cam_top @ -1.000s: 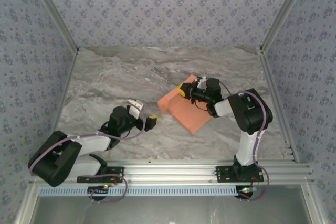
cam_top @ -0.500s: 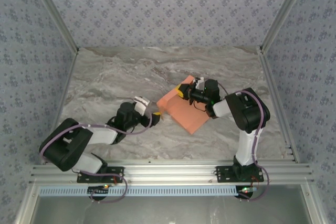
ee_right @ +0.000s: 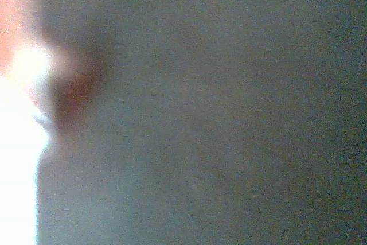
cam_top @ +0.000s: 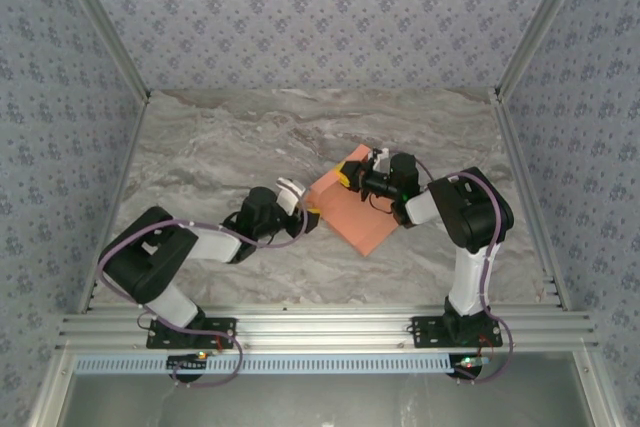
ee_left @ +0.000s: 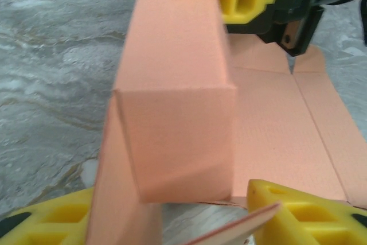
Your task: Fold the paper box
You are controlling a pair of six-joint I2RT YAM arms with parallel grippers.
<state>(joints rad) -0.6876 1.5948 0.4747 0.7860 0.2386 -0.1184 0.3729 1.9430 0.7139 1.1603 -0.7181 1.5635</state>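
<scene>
Near left: left pincer [cam_top: 308, 217], yellow foam pads [ee_left: 304, 213] apart, straddling the end of the raised wall [ee_left: 178, 90]; whether gripping, cannot tell. Mid-table, right of centre: paper box [cam_top: 362, 215], salmon-orange thin card, creased panels flat on the grey marbled table [cam_top: 200, 147], one wall folded up. Likely light, flexible, easily crumpled; best pinched at flap edges beside creases. Far end: right pincer [cam_top: 349, 173], pads together, seemingly clamping that wall.

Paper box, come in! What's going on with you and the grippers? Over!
Left gripper open, astride the raised wall. Right gripper shut on its far end. Paper box partly folded, rest flat. Nothing in the way. Over.
</scene>
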